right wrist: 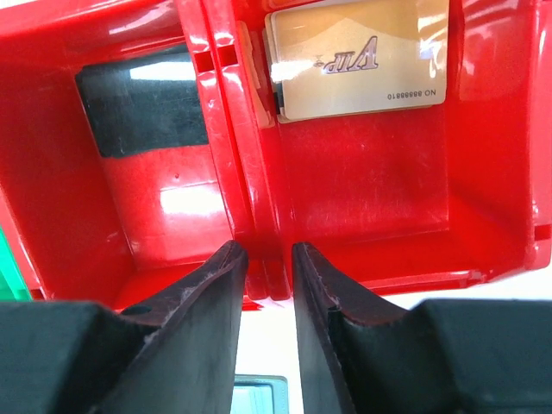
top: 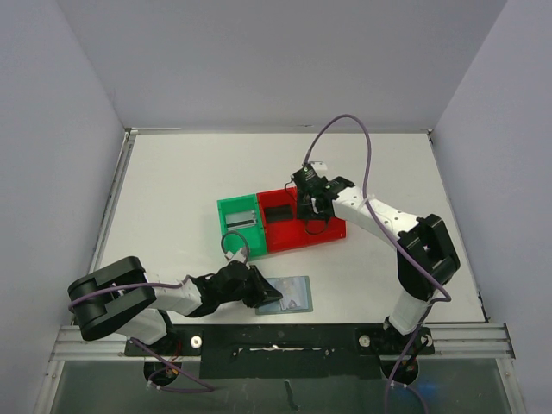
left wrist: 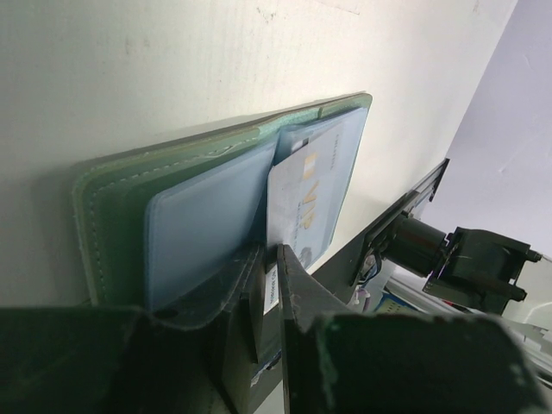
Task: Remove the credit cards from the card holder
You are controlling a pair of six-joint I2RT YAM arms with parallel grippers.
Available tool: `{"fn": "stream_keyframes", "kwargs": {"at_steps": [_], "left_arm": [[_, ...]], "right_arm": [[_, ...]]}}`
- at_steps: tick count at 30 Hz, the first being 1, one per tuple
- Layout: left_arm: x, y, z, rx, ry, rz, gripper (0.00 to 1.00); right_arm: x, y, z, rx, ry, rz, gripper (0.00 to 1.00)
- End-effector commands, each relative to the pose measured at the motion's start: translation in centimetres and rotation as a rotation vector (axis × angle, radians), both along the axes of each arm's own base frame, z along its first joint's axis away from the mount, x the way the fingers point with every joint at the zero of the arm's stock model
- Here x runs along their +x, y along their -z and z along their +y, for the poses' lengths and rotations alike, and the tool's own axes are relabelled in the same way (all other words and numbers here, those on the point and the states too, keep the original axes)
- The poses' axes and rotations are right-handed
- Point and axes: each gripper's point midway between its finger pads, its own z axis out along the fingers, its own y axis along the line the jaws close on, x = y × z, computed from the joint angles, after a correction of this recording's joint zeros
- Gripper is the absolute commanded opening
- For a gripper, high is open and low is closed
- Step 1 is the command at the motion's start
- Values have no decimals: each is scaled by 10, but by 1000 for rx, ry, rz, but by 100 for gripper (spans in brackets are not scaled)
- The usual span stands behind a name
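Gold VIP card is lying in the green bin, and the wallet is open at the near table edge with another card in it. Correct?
Not quite. The gold VIP card lies in a red bin, not a green one; the right wrist view shows it. The rest holds: the card holder lies open at the near table edge with another card in its pocket.

White arm links [top: 373,210], black joints [top: 429,246], purple cables [top: 367,147], right claw [right wrist: 269,259] with dark scuffed fingers [right wrist: 207,297]

Left half of the card holder [top: 295,293], partly out of sight beneath left pincer [top: 269,296]
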Motion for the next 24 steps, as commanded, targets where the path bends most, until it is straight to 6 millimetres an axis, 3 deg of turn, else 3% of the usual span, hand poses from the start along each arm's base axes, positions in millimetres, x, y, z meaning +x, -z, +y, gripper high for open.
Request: {"fn": "stream_keyframes", "kwargs": {"at_steps": [1,4,8,12,18,24], "left_arm": [[6,-7,-7,-1,14,-33,11],[6,-7,-7,-1,16,-33,11],[6,-7,-7,0,16,-33,11],[5,-7,-7,0,19,-35,11],[5,-8,-7,-2,19,-36,10],[5,-8,-7,-2,22,-37,10]], "right_arm": [[12,-8,-11,2,39,-45,27],[12,-10,-4,34,1,-45,30],[14,-16,9,72,-79,-57,43],[18,-19,17,83,-133,-57,47],[22,-7,12,16,-123,-22,45],[24,-4,4,-18,-82,-22,32]]}}
